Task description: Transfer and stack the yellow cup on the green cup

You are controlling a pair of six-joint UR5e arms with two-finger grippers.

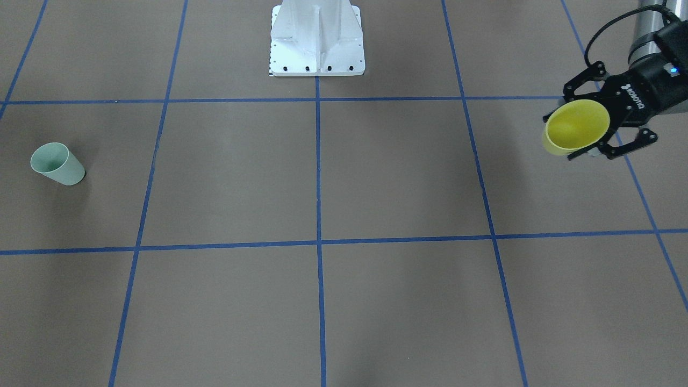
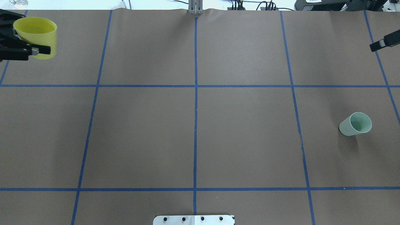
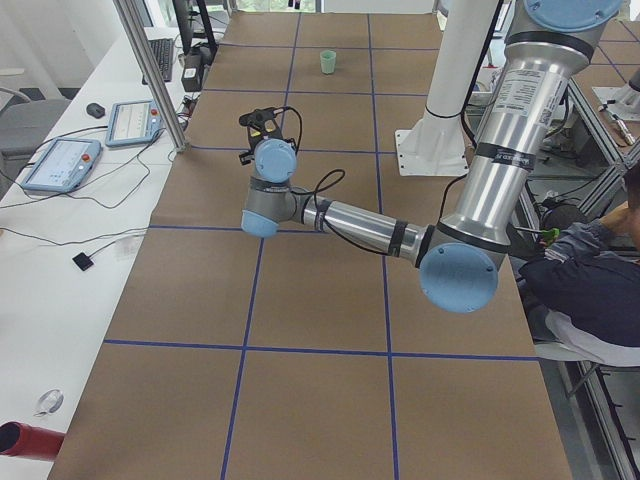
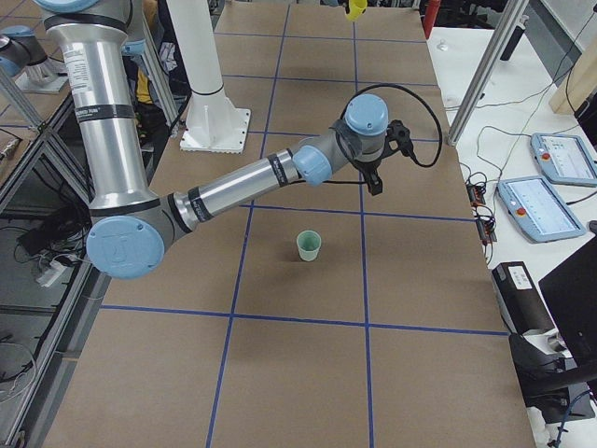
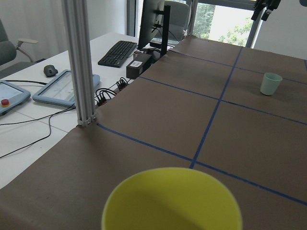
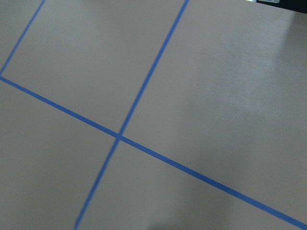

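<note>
My left gripper (image 1: 571,134) is shut on the yellow cup (image 1: 577,124) and holds it above the table's far left corner. It grips the cup by its side, with the cup's mouth up. The yellow cup also shows in the overhead view (image 2: 37,35) and fills the bottom of the left wrist view (image 5: 171,203). The green cup (image 2: 356,124) stands upright on the right side of the table, also seen in the front view (image 1: 57,164). My right gripper (image 2: 382,42) shows only as a dark tip at the right edge, beyond the green cup and apart from it. It is open.
The brown table is marked with a blue tape grid. The white robot base (image 1: 317,42) stands at the middle of the robot's side. An aluminium post (image 5: 80,62) stands at the far edge, with tablets (image 5: 63,87) and a keyboard (image 5: 117,52) on a white desk beyond.
</note>
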